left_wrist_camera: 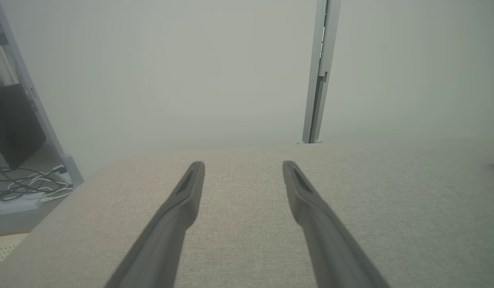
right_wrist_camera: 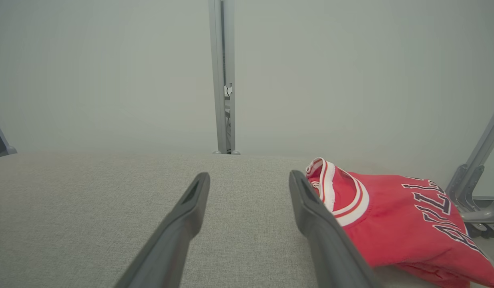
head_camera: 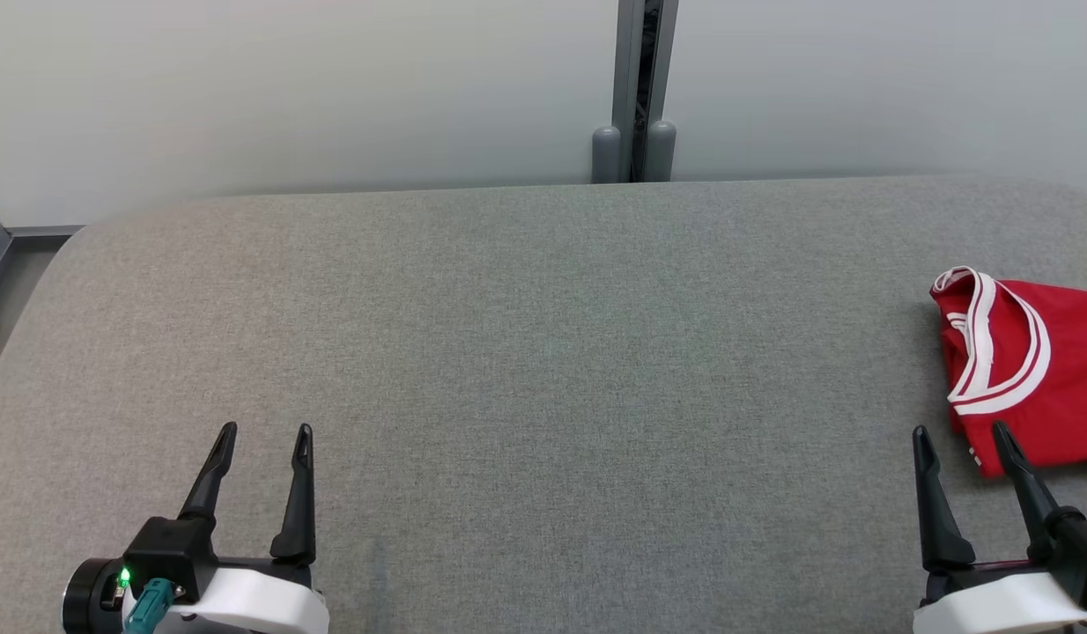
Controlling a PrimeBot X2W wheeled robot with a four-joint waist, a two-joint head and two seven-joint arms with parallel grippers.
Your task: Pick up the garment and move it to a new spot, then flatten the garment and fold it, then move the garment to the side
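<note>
Red jersey (head_camera: 1032,379) looks light, limp, slippery; pinch its banded collar (head_camera: 979,295). Right end effector (head_camera: 960,431) beside it and left end effector (head_camera: 267,428) gape empty.

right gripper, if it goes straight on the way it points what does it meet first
Probably the red garment: the open right gripper points across the table, and its outer finger lines up with the garment's near edge. Height is unclear; it may pass over.

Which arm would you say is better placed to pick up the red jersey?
The right: the red jersey lies just beyond the open right gripper, at the right side of the table, while the open left gripper sits far to its left.
</note>
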